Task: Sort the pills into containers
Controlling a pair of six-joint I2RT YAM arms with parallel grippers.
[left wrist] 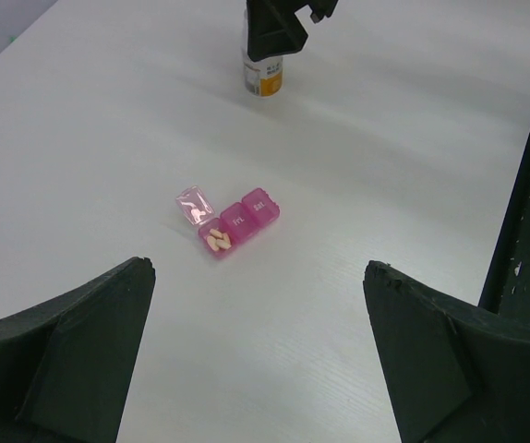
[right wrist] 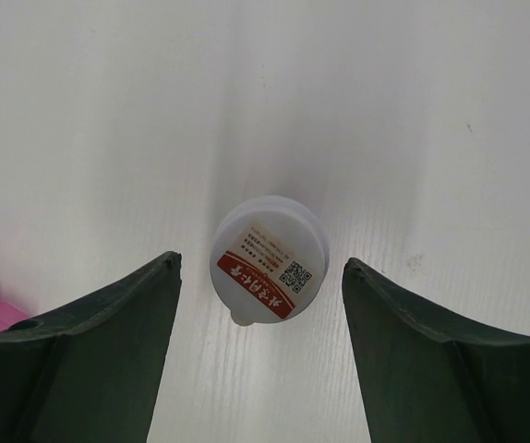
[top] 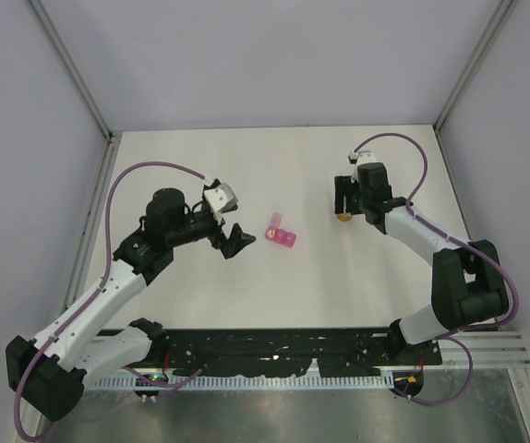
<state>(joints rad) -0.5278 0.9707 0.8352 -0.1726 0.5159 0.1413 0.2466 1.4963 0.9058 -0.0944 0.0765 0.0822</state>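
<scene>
Pill box: pink pill box (left wrist: 233,221) is lying mid-worktop (left wrist: 413,138), one end lid standing open, pale pills (left wrist: 218,242) showing inside.
Nearby: white bottle (right wrist: 270,261) is standing upright, well apart from the box.
Right gripper (right wrist: 260,266): hanging over the bottle, jaws spread, not touching it.
Left gripper (left wrist: 258,269): facing the box, released wide.

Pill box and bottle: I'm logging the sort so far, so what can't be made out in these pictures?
- Left wrist view: the lids on the two closed compartments of the pill box hide their contents. The pills in the open one are too small to count.
- Left wrist view: the right gripper covers the top of the bottle.
- Right wrist view: the pill box is only a pink sliver, cut off by the left edge.
</scene>
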